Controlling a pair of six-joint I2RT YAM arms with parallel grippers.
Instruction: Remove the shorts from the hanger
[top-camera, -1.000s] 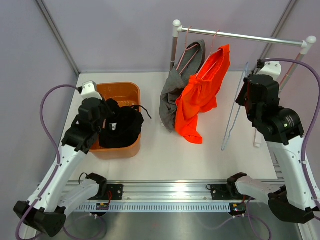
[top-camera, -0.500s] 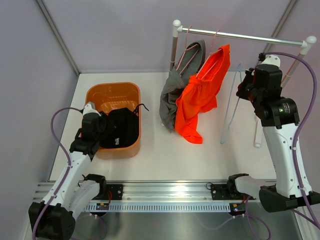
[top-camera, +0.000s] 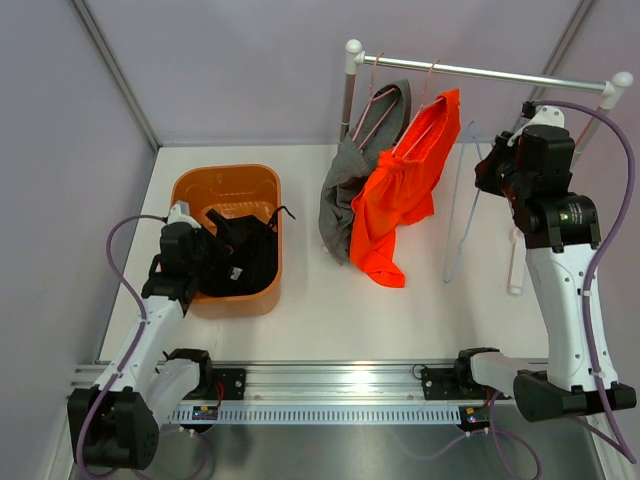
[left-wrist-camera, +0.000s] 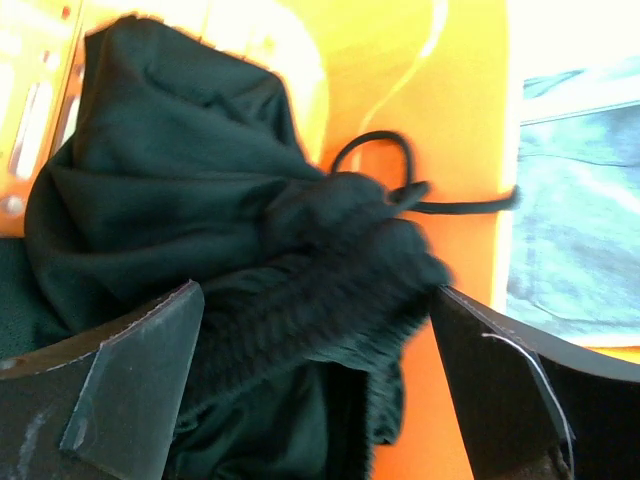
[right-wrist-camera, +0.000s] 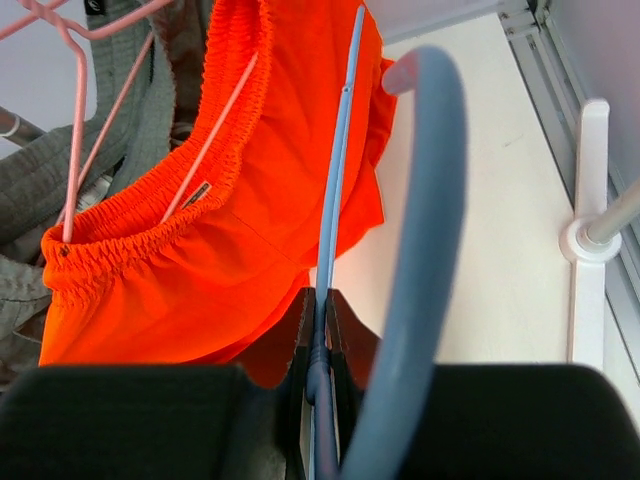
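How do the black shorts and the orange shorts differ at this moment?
The black shorts lie crumpled in the orange bin; the orange shorts hang on a pink hanger from the rail. The black shorts are off any hanger; the orange shorts are not yet removed. Both are limp with gathered waistbands.

Colours: black shorts (top-camera: 245, 268) plain, cord black. bin (top-camera: 228, 185) orange. orange shorts (top-camera: 400, 190) bright, plain. grey shorts (top-camera: 342, 195) mid-grey. pink hangers (right-wrist-camera: 74, 120) x2. blue hanger (right-wrist-camera: 425, 250) pale. rack (top-camera: 500, 75) white/silver. counter (top-camera: 330, 310) white. arms (top-camera: 565, 300) white w/ black.
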